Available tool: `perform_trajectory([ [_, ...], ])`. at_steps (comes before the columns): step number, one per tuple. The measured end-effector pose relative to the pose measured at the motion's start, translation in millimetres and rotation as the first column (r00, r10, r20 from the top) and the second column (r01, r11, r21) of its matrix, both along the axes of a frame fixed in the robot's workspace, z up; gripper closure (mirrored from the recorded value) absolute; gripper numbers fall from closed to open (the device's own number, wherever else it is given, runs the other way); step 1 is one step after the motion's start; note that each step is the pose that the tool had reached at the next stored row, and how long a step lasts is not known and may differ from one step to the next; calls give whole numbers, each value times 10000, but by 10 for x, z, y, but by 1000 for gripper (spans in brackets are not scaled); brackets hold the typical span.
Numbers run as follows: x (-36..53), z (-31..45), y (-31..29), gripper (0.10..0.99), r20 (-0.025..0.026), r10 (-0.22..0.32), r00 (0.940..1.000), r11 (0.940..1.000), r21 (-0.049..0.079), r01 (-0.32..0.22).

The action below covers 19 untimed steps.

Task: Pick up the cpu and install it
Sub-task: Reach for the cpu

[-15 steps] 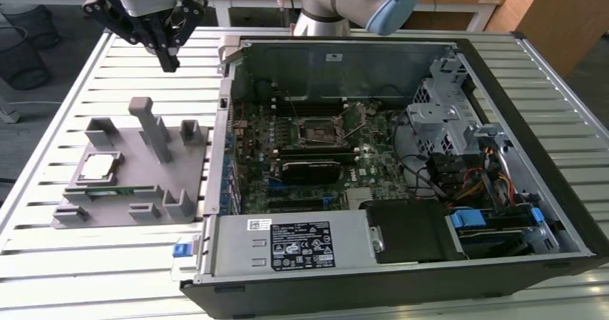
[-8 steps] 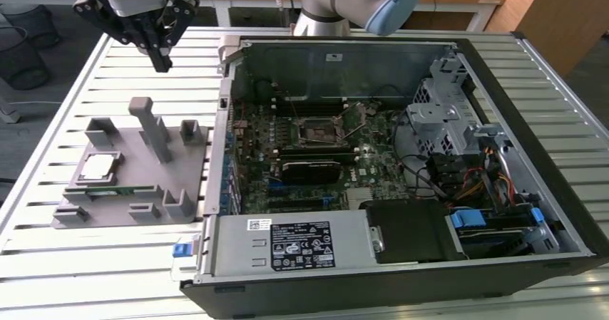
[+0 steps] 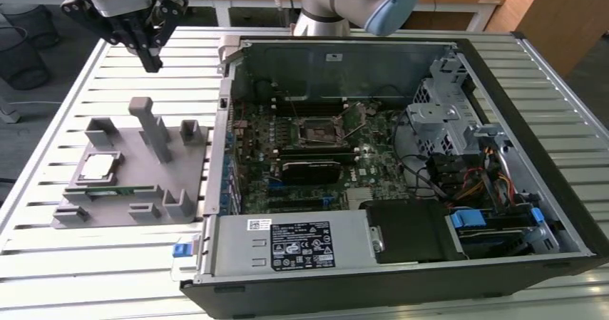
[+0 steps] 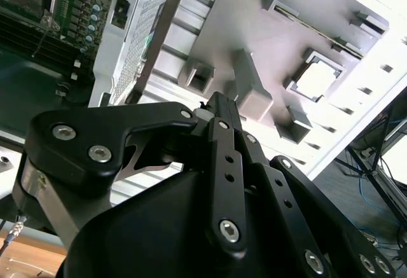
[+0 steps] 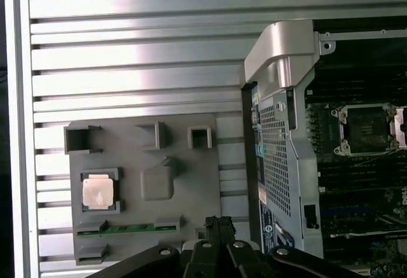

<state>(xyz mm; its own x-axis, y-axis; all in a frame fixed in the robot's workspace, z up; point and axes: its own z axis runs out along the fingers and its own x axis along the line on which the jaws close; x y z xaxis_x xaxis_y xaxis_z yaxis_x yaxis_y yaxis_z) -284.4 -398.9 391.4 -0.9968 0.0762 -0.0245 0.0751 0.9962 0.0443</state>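
My black fingers hang pressed together and empty in the upper left of the exterior view. They point straight down from an upright wrist, raised well clear of the slatted metal tabletop. The small square silver-topped cpu lies flat in a recess of the grey plastic holder. It is lower in that frame and slightly left of my fingers, well apart from them. The open motherboard socket sits inside the black computer case, toward the frame's centre.
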Motion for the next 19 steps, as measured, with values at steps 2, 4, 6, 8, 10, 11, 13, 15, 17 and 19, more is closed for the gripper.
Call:
perform_trajectory([
  [2, -34, -1, 0, 973, 0, -1, 10000, 10000, 0, 1],
  [4, -70, -1, 0, 973, 0, -1, 10000, 10000, 0, 1],
  [6, -105, -2, 0, 973, 0, 0, 10000, 10000, 0, 0],
  [8, -139, -2, 0, 973, 0, -1, 10000, 10000, 0, 1],
  [10, -171, -3, 0, 973, 0, 0, 10000, 10000, 0, 0],
  [11, -188, -3, 0, 973, 0, 1, 10000, 10000, 0, -1],
  [13, -220, -4, 0, 973, 0, 1, 10000, 10000, 0, -1],
  [15, -253, -4, 0, 973, 0, -1, 10000, 10000, 0, 1],
  [17, -286, -5, 0, 973, 0, 0, 10000, 10000, 0, 0],
  [19, -320, -6, 0, 973, 1, 0, 10000, 10000, 1, 0],
])
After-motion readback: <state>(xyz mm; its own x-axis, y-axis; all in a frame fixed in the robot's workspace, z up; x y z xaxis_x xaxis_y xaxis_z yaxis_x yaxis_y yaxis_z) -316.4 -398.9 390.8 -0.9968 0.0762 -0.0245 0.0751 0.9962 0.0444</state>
